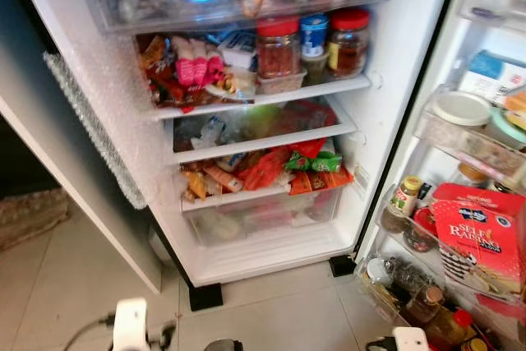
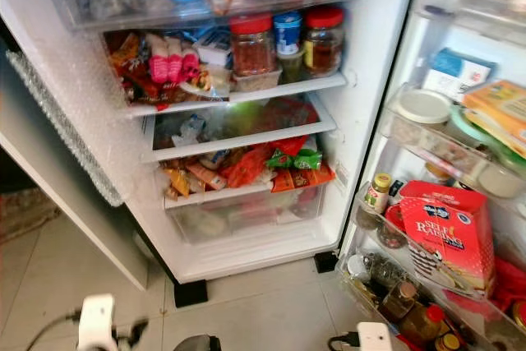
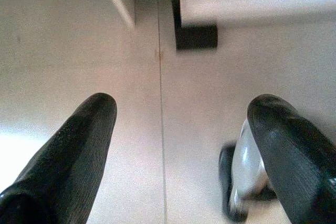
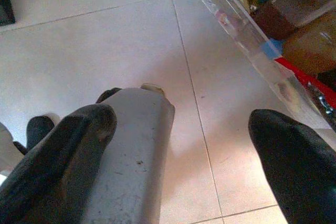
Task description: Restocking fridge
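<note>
The open fridge (image 1: 271,121) stands ahead on pale floor tiles (image 1: 271,318), its shelves crammed with packets and red-lidded jars (image 1: 278,47). In the door rack on the right sits a red box (image 1: 481,236) reading "SELF RAISING". Both claws hang low over the tiles, left gripper (image 3: 178,150) and right gripper (image 4: 184,156) spread wide, holding nothing.

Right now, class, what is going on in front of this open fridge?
The robot stands facing an open fridge whose shelves are already packed: red-lidded jars up top, snack packets lower down, and a red self-raising flour box in the door rack. Nothing is being handled. The left end effector and right end effector both hang open over the tiled floor, each holding nothing.
</note>
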Robot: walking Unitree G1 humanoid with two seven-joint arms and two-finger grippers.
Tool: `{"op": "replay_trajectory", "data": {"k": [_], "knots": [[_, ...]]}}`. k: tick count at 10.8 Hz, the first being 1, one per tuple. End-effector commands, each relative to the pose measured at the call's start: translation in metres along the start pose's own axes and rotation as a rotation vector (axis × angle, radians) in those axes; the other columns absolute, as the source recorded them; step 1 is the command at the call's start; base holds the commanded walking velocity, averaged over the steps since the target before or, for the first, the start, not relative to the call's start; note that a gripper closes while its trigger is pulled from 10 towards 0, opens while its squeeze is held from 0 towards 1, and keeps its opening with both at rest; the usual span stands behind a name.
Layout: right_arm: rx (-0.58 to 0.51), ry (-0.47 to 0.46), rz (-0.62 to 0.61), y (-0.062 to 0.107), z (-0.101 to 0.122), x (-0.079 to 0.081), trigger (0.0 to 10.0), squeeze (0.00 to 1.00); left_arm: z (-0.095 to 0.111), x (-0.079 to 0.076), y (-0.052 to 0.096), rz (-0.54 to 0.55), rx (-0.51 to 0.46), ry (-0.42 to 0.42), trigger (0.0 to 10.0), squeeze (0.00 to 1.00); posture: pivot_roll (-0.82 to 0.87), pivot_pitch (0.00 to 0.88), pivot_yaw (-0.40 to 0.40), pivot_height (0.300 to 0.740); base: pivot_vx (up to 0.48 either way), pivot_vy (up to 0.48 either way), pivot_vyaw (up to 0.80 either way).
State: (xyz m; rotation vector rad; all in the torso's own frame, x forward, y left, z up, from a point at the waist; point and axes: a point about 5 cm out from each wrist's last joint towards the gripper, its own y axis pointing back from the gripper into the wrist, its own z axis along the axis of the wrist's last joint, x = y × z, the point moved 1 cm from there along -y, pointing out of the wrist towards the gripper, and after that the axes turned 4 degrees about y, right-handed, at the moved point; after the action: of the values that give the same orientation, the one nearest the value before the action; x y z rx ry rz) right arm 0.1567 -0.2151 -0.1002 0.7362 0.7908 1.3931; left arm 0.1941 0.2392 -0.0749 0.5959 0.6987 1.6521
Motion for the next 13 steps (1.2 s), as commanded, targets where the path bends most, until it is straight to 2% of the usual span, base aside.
{"op": "replay_trajectory", "data": {"k": [1, 6, 13], "knots": [[0.039, -0.018, 0.014, 0.001, -0.01, 0.007, 10.0, 0.0, -0.006, 0.004, 0.001, 0.017, 0.039, -0.029, 10.0, 0.0, -0.02, 0.0, 0.063, 0.648, 0.0, 0.0, 0.0], [0.047, -0.002, 0.028, 0.0, -0.009, 0.008, 10.0, 0.0, 0.001, 0.002, -0.002, 0.035, 0.021, 0.018, 10.0, 0.0, 0.05, 0.0, 0.03, 0.648, 0.0, 0.22, 0.0], [0.052, -0.02, 0.006, 0.002, -0.015, 0.005, 10.0, 0.0, -0.03, 0.009, 0.007, 0.05, 0.128, 0.02, 10.0, 0.0, 0.0, 0.0, 0.041, 0.648, 0.0, 0.295, 0.0]]}}
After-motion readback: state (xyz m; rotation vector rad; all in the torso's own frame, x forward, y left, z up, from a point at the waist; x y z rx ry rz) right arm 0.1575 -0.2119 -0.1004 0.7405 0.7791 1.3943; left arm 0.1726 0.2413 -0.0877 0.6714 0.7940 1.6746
